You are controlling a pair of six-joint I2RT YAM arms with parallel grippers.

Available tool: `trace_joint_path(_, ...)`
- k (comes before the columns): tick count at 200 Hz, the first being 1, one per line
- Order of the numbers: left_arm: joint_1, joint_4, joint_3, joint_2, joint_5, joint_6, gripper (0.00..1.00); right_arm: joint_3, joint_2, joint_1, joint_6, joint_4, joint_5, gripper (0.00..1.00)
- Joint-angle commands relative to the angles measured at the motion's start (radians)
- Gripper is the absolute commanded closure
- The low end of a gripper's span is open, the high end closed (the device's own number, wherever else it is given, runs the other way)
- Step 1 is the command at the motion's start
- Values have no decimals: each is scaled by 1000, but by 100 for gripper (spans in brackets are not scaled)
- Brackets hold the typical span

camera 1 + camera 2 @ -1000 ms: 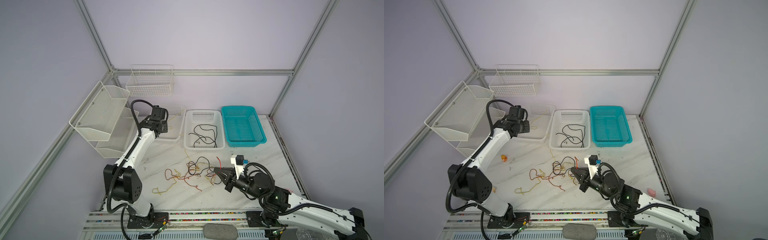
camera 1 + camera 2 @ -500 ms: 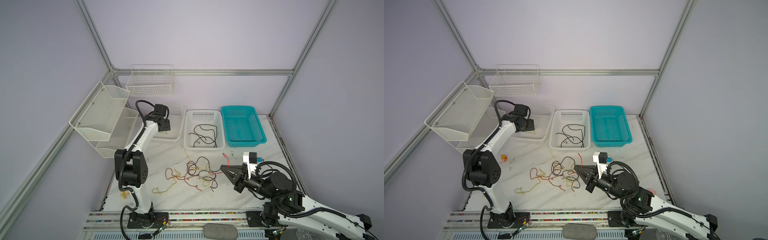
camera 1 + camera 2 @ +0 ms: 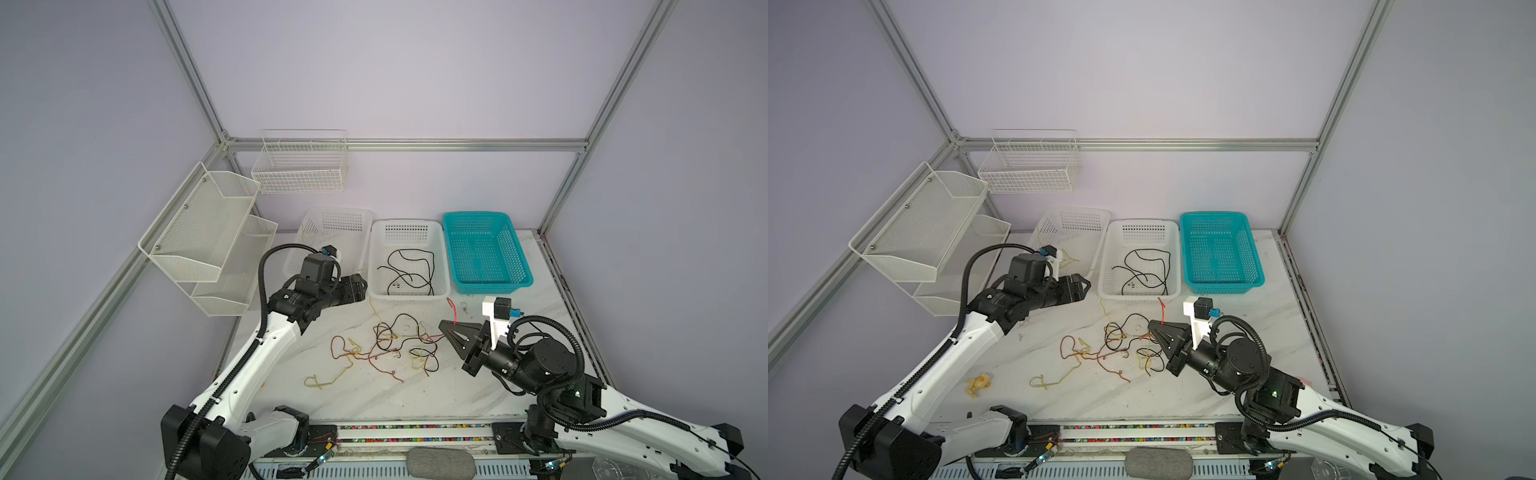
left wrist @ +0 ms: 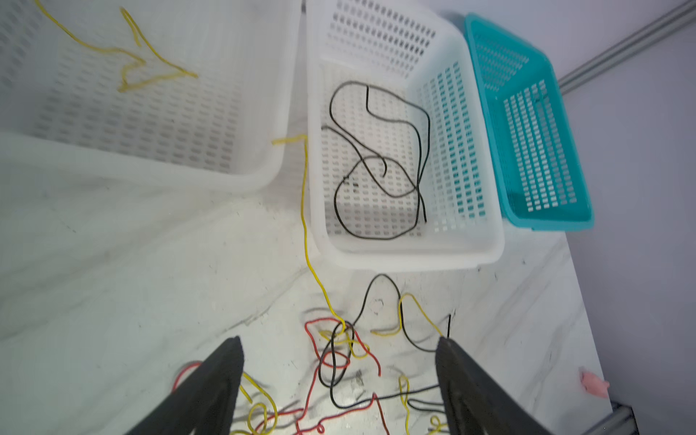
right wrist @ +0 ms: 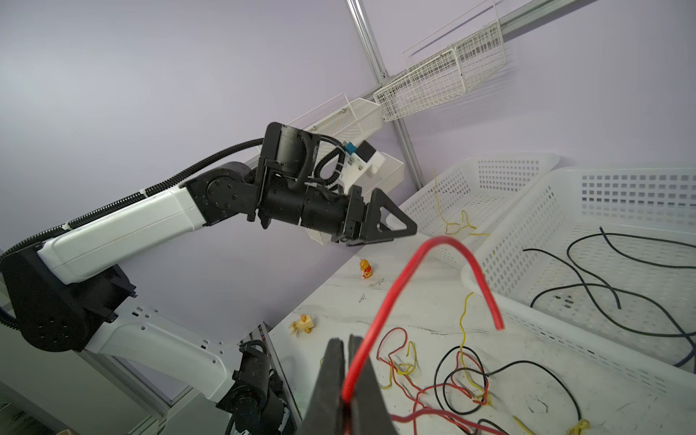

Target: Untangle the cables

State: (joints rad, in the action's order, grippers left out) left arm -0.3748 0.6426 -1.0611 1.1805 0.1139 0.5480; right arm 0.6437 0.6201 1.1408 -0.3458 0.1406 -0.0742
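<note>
A loose tangle of red, yellow and black cables (image 3: 390, 345) (image 3: 1121, 345) lies mid-table. My right gripper (image 3: 442, 324) (image 5: 344, 341) hovers at its right edge, shut on a red cable (image 5: 414, 263) whose free end arches upward. My left gripper (image 3: 361, 286) (image 4: 339, 339) hangs open and empty by the front corner of the left white basket (image 3: 332, 214), above the tangle's far side. A yellow cable (image 4: 132, 71) lies in that basket; another yellow one (image 4: 305, 211) trails from its rim to the tangle. Black cables (image 3: 409, 270) lie in the middle white basket (image 3: 409, 296).
A teal basket (image 3: 486, 249) stands at the back right. Mesh shelves (image 3: 208, 232) hang on the left wall and a wire basket (image 3: 299, 166) on the back wall. Small toy figures (image 3: 980, 382) lie at the table's left.
My left gripper opened and drew back out of the left white basket toward the tangle. My right gripper rose a little, still gripping the red cable.
</note>
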Motion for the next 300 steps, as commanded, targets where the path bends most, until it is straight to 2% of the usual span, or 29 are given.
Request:
trace_joint_path(1, -67, -64, 92, -33, 50, 35, 19, 46, -17, -1, 31, 41, 6, 100)
trace_joint_path(46, -216, -120, 153, 25, 88, -66, 19, 77, 5, 0, 44, 40, 96, 100)
trace_joint_path(86, -321, -57, 95, 134, 72, -191, 22, 80, 1, 0, 46, 51, 126, 100)
trace_joint_path(140, -349, -31, 52, 263, 55, -214, 28, 92, -14, 1, 40, 57, 165, 100)
trace_joint_path(204, -368, -46, 45, 315, -9, -194, 34, 86, -23, 0, 33, 71, 207, 100)
trace_joint_path(265, -372, -144, 72, 297, -28, -166, 41, 67, -23, 0, 17, 94, 255, 100)
trace_joint_path(300, -372, -203, 95, 278, -9, -159, 52, 63, -20, 0, 13, 104, 270, 100)
